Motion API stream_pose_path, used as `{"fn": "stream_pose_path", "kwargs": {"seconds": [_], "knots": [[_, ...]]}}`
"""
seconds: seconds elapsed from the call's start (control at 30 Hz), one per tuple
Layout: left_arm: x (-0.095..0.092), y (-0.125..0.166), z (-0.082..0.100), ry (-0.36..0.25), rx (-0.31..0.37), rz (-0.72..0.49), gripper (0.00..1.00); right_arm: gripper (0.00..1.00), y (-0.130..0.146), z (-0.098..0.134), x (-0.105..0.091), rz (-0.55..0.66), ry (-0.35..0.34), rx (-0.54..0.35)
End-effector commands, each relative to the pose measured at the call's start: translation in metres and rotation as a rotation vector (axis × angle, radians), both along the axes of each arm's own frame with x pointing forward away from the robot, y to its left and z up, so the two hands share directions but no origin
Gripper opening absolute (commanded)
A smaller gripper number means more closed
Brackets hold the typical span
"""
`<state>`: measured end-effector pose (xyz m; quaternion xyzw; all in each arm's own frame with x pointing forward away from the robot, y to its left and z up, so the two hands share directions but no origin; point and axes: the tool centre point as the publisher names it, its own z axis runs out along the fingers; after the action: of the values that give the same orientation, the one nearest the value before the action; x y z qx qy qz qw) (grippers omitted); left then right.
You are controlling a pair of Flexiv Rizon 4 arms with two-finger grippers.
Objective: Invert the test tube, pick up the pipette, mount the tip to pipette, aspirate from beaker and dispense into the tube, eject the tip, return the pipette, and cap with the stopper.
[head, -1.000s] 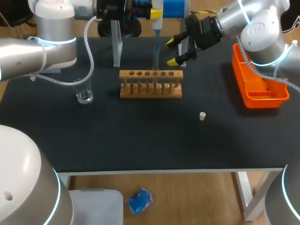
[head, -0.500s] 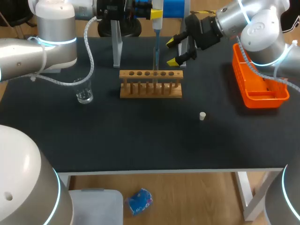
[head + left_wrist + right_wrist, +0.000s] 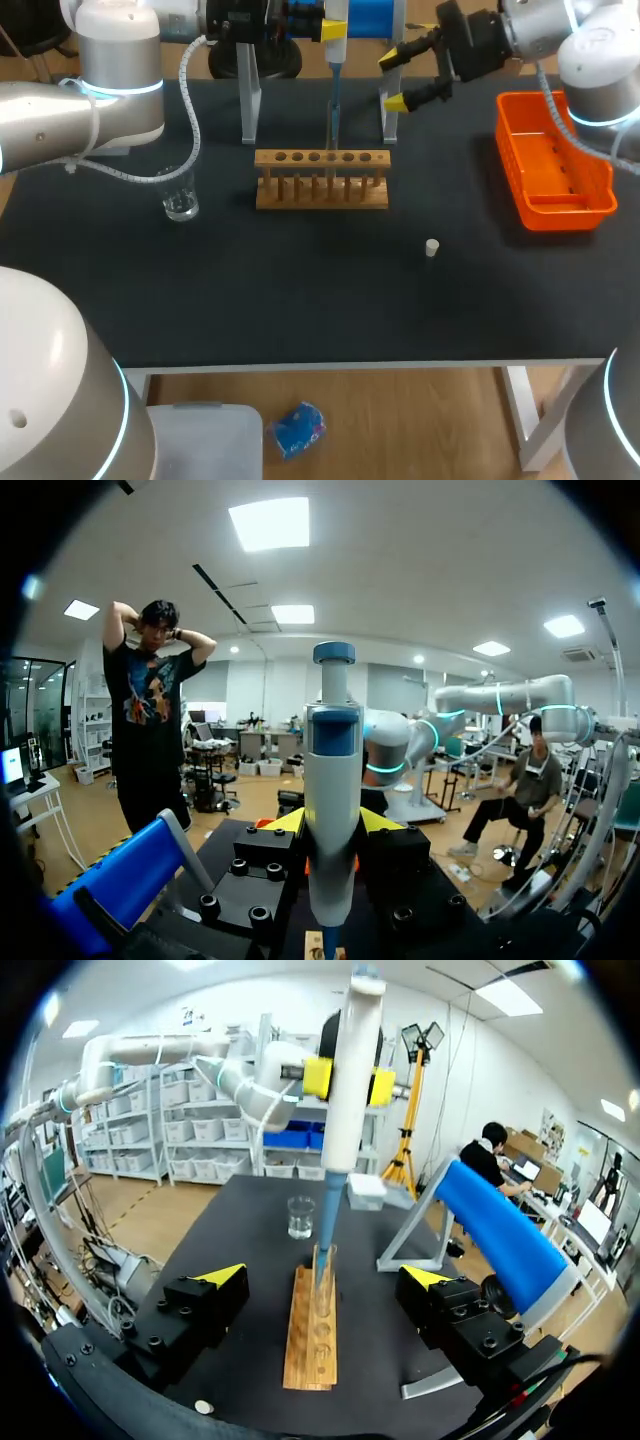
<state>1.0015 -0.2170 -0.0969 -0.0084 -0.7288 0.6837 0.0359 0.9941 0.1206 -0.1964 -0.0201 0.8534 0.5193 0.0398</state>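
**Pipette held over the tube rack, right gripper standing open**

The left gripper [image 3: 333, 30] is clenched on the upper body of the pipette [image 3: 335, 52] and holds it upright above the far edge of the tabletop [image 3: 300, 290], near the middle. In the left wrist view the white pipette barrel sits squarely between the two yellow tips. Its blue tip [image 3: 321, 1222] points straight down and reaches into the mouth of the test tube [image 3: 322, 1285]. That tube stands upright in a hole near the middle of the wooden rack [image 3: 322, 180], which lies crosswise just in from the middle of the far edge.

The right gripper [image 3: 396, 80] is released and grasps nothing, its fingers spread wide. It hangs above the far edge, just right of the pipette and apart from it. From its own wrist view the rack and tube lie ahead of it, in line with the gap between its fingers.

The glass beaker [image 3: 180, 200] stands left of the rack, towards the left edge. The small white stopper [image 3: 431, 247] lies alone on the tabletop, nearer the front edge than the rack and right of it. An orange basket [image 3: 520, 170] rests along the right edge, near the far right corner. The blue pipette stand [image 3: 372, 18] sits at the far edge behind the rack.
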Motion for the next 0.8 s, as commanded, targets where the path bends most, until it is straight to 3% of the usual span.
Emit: {"fn": "stream_pose_path", "kwargs": {"seconds": [0.03,0.47,0.8], "knots": [[-0.001,0.000,0.000,-0.001,0.000,0.003,0.00,1.00,-0.006,0.018,-0.004,0.001,-0.016,-0.005],[-0.001,0.000,0.000,-0.001,0.000,0.003,0.00,1.00,-0.015,0.102,-0.002,-0.013,-0.077,0.060],[-0.001,0.000,0.000,-0.001,0.000,0.003,0.00,1.00,-0.007,0.151,-0.004,0.043,-0.036,0.149]]}}
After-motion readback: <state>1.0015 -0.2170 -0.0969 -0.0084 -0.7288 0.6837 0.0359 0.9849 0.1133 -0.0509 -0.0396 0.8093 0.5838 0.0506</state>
